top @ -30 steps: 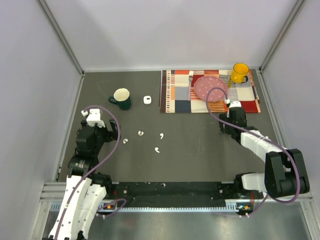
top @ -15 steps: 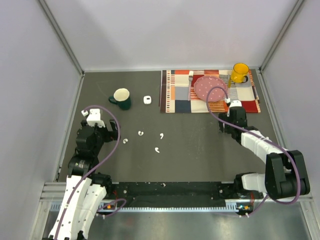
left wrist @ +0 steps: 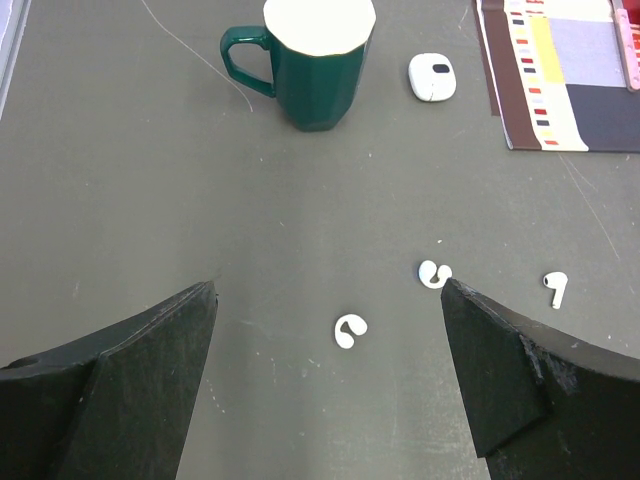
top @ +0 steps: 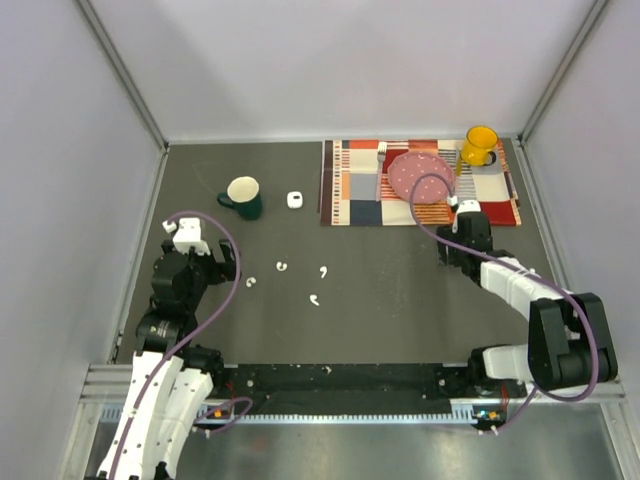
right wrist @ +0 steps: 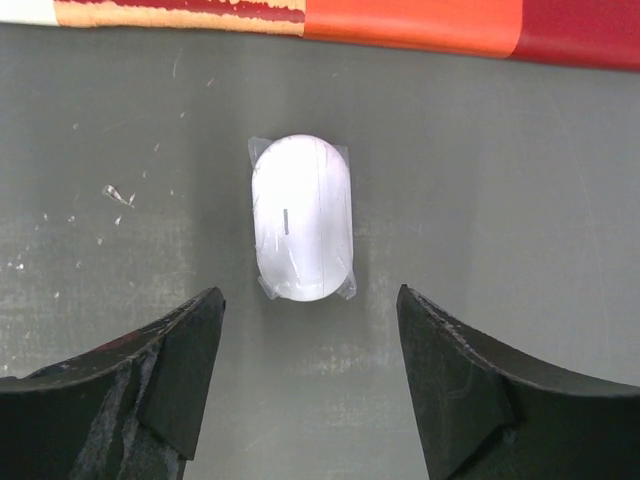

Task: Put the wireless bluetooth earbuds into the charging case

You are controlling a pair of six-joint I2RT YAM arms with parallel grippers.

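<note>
Jaws of the right end effector (right wrist: 307, 295) stood spread, a wrapped charging case (right wrist: 301, 217) lying on the worktop (right wrist: 520, 180) ahead between them. Left end effector (left wrist: 328, 285) was spread; three earbuds (left wrist: 349, 330) lay ahead, second charging case (left wrist: 432, 77) farther.

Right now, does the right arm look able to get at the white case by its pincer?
Probably yes: the right pincer is open and the case lies flat on the table just ahead of it, apart from the mat, with nothing between.

Pale grey walls (top: 340, 60), dark tabletop (top: 380, 300)
</note>
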